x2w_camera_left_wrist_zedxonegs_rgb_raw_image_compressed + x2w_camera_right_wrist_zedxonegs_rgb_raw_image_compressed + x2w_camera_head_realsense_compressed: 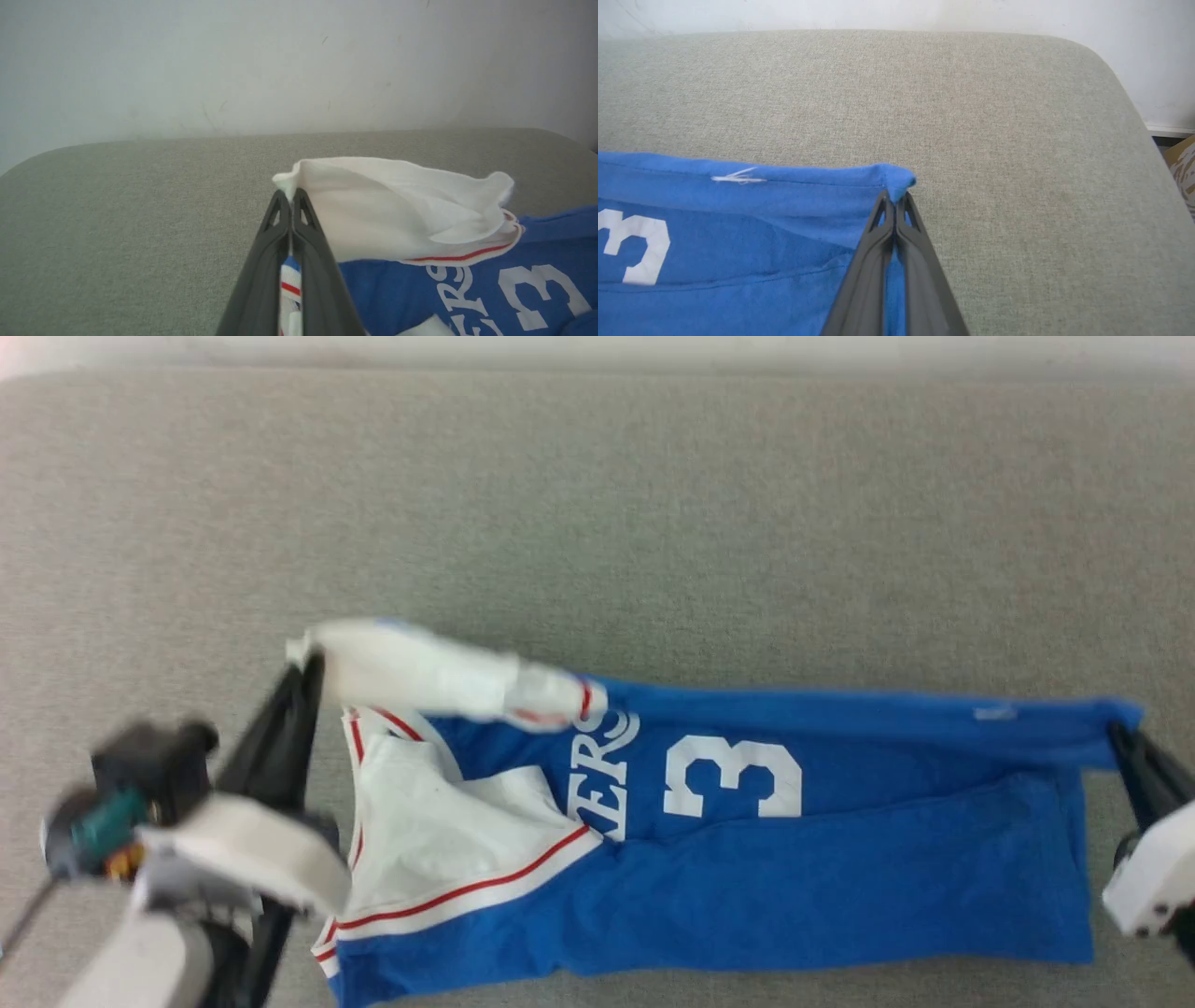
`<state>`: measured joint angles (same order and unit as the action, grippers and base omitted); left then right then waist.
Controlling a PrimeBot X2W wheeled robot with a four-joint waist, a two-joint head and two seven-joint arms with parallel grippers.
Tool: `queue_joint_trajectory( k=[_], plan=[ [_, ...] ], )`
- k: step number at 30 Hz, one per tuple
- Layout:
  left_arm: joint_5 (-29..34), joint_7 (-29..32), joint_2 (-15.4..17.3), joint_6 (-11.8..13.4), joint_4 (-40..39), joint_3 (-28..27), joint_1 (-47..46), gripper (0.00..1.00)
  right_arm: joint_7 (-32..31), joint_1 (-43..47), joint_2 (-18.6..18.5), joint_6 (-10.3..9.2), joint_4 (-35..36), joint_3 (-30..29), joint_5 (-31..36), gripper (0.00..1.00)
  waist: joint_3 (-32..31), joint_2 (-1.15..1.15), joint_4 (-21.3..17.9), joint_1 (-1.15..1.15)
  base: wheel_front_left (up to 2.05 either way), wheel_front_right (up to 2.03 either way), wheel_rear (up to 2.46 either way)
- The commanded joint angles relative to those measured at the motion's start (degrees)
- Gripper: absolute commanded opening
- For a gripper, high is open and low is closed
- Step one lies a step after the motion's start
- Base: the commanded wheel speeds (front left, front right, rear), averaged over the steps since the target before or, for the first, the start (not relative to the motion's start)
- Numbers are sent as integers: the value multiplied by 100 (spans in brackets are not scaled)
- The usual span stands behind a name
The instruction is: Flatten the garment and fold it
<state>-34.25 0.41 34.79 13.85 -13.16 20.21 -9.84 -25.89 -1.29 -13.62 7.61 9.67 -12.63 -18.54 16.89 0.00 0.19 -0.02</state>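
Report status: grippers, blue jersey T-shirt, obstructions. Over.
Left gripper shut on white sleeve edge of bright blue jersey T-shirt. Right gripper shut on its blue hem corner. Shirt stretched between them over grey fabric surface, rumpled. No obstruction seen.

Grey woven fabric surface (597,504), rounded corners; pale scuffed wall (280,60) behind; brown patterned object (1183,163) past edge.

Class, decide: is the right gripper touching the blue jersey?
Touching. The right wrist view shows the right gripper shut on a corner of the blue jersey, cloth pinched between its fingers.
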Motion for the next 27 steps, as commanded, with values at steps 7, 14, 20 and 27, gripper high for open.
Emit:
queue_joint_trajectory(
  k=[7,14,20,27],
  plan=[
    [-389,-256,-270,115,223,107,1160,0,116,743,358,-12,-187,-106,47,0,-394,0,196,2,0,0,0],
    [-582,-142,-502,-314,1145,473,1025,64,83,749,399,-12,-602,114,198,71,-548,0,227,2,0,0,0],
    [-517,-73,-641,-483,1728,681,683,100,135,530,332,-12,-841,259,182,100,-667,0,202,2,0,0,0],
    [-790,-338,-628,-176,1322,205,943,100,-49,606,246,-12,-417,47,-360,100,-896,0,157,2,0,0,0]
  ],
)
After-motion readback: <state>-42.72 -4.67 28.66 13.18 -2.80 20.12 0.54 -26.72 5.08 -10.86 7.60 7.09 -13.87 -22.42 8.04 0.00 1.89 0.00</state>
